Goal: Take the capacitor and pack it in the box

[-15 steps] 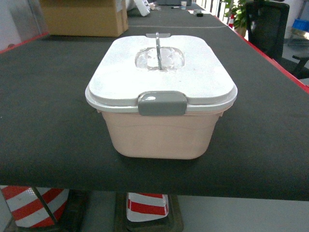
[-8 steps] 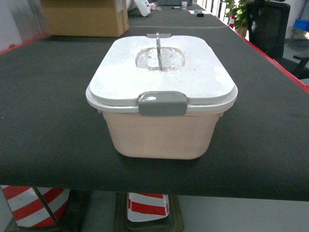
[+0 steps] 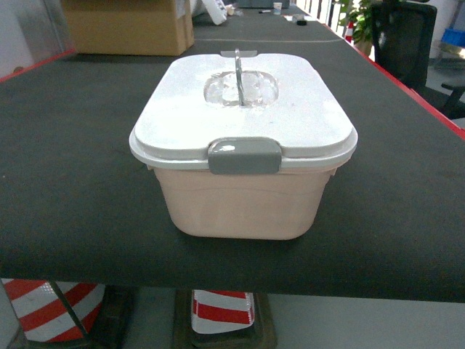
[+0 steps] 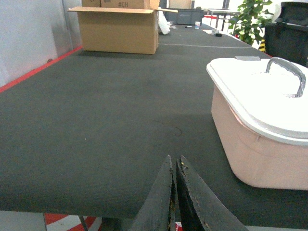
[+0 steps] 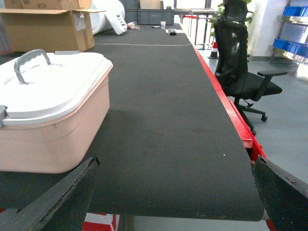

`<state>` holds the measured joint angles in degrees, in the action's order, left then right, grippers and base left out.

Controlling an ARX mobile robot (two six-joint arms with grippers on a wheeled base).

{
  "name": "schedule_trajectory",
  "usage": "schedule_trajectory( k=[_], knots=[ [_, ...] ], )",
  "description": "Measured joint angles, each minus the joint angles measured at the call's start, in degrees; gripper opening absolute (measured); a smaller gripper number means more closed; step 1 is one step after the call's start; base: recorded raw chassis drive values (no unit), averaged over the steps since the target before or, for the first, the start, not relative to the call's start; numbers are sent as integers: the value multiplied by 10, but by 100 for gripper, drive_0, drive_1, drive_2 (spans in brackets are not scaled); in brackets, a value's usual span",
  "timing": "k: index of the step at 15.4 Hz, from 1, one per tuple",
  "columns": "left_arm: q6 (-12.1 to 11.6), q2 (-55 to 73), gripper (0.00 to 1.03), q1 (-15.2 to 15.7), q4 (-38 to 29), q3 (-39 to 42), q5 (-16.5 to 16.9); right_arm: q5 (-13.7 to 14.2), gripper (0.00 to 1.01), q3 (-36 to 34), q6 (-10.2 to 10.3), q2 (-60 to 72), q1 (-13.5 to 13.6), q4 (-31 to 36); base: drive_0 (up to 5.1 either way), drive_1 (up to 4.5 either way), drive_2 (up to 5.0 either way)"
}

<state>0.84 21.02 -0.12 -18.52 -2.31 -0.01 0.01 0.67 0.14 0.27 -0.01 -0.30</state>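
Nearest the left wrist camera, the left gripper (image 4: pixel 173 166) has its two dark fingers (image 4: pixel 161 202) pressed together tip to tip, holding nothing, low over the near edge of the table (image 4: pixel 106 120). The right gripper (image 5: pixel 175 166) is spread wide: one finger (image 5: pixel 53 197) sits at the lower left corner of the right wrist view and the other at the lower right corner, with bare table showing between them. Neither gripper shows in the head view.

The box (image 3: pixel 243 196) stands near the front edge of the table, about centred in the head view. Its pale pink tub is closed by a white lid (image 3: pixel 240 109), and a grey latch (image 3: pixel 244 155) is clipped down at the middle of the near side. A grey handle (image 3: pixel 237 67) stands upright over a clear recessed patch in the lid. From the left wrist the box lies to the right of the fingers and apart from them; from the right wrist it lies to the left, just beyond the left finger.

No capacitor can be made out in any view.

Farther back on the table sits a brown carton (image 3: pixel 127 25), its flaps open. Off the right edge, past the red trim, stands a black chair (image 5: pixel 240 72), with a plant (image 4: pixel 250 19) behind.
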Motion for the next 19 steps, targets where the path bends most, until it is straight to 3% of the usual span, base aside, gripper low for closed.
schedule_trajectory(
  k=[1,9,11,14,15,19],
  knots=[
    [0,-9,2,0,-21,14,0,0,98,0,0,0,0,0,0,0,0],
    [0,-110,2,0,85,16,0,0,98,0,0,0,0,0,0,0,0],
    [0,-197,2,0,194,15,-1,0,98,0,0,0,0,0,0,0,0],
    [-1,-206,2,0,186,15,0,0,98,0,0,0,0,0,0,0,0],
    [0,-206,6,0,188,15,0,0,98,0,0,0,0,0,0,0,0],
    [-1,-206,62,0,187,15,0,0,98,0,0,0,0,0,0,0,0]
  ],
)
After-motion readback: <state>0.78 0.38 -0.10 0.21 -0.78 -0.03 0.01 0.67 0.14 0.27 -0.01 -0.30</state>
